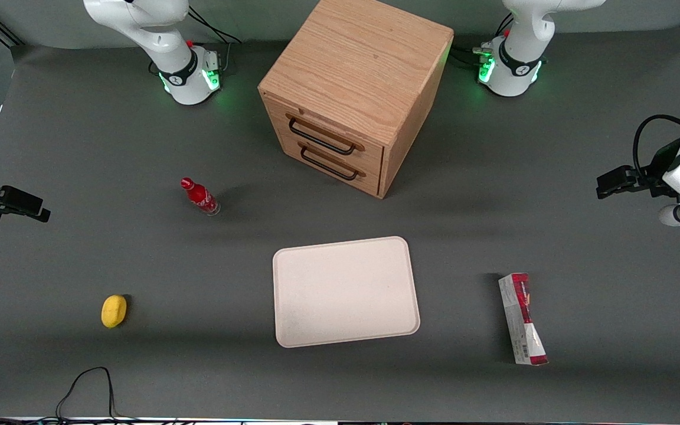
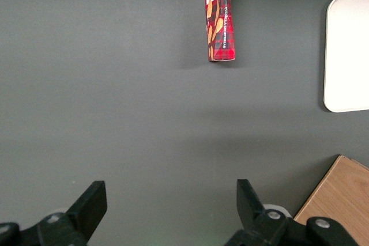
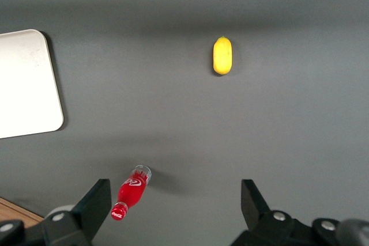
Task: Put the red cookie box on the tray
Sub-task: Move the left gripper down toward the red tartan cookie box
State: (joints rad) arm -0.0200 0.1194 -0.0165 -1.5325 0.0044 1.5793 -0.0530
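Observation:
The red cookie box lies flat on the grey table, toward the working arm's end, and shows too in the left wrist view. The pale cream-pink tray rests mid-table with nothing on it, a clear gap between it and the box; its corner appears as the tray. My left gripper hovers above the table at the working arm's end, farther from the front camera than the box and well apart from it. The gripper is open, with only bare table between its fingers.
A wooden two-drawer cabinet stands farther from the front camera than the tray, both drawers shut. A small red bottle and a yellow fruit-like object lie toward the parked arm's end. A black cable loops near the table's front edge.

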